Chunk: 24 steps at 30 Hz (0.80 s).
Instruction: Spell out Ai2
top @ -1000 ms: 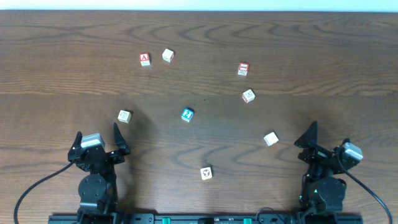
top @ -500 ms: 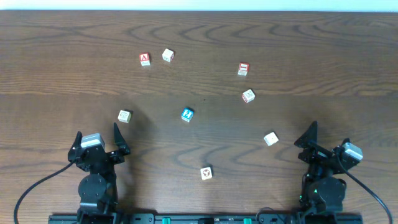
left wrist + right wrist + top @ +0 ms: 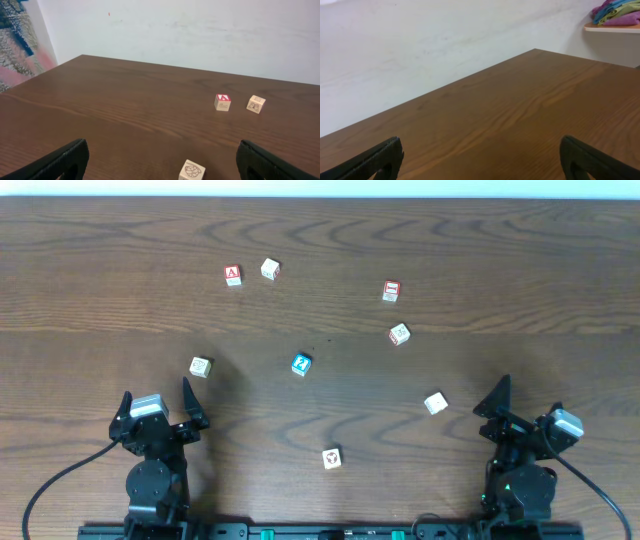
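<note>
The red-framed A cube (image 3: 232, 275) lies at the far left of the table; it also shows in the left wrist view (image 3: 222, 102). The red-framed I cube (image 3: 391, 291) lies at the far right of centre. The blue cube with a white 2 (image 3: 301, 364) lies mid-table. My left gripper (image 3: 156, 402) is open and empty near the front left edge, well short of all three. My right gripper (image 3: 525, 408) is open and empty near the front right edge; its wrist view shows only bare table.
Several pale beige cubes lie scattered: one by the A cube (image 3: 270, 269), one below the I cube (image 3: 399, 334), one just ahead of my left gripper (image 3: 200, 366), one near my right gripper (image 3: 435, 402), one at front centre (image 3: 331, 458).
</note>
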Each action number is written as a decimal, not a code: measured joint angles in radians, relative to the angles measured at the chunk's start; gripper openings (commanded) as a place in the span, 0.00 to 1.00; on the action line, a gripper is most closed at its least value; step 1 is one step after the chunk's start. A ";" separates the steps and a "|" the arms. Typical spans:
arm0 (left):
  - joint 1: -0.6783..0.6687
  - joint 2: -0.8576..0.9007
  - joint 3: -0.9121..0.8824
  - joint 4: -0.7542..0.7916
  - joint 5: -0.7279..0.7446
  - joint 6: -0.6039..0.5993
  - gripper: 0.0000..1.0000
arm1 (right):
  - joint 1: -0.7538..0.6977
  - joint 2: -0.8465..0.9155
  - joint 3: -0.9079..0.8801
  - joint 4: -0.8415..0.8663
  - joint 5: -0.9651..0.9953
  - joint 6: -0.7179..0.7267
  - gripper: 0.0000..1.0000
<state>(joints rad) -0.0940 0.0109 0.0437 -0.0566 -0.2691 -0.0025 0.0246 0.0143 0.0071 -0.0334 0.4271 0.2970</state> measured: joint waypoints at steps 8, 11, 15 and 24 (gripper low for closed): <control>0.000 0.000 0.000 0.000 0.000 0.000 0.95 | 0.000 0.000 0.000 0.000 0.000 0.000 0.99; 0.000 0.000 0.000 0.000 0.000 0.000 0.95 | 0.000 0.000 0.000 0.000 0.000 0.000 0.99; 0.000 0.000 0.000 0.000 0.000 0.000 0.95 | 0.000 0.000 0.000 0.000 0.000 0.000 0.99; 0.000 0.000 0.000 0.000 0.037 -0.001 0.95 | 0.000 0.000 0.000 0.000 0.000 0.000 0.99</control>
<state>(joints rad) -0.0940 0.0109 0.0437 -0.0563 -0.2325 -0.0032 0.0246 0.0143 0.0071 -0.0334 0.4271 0.2970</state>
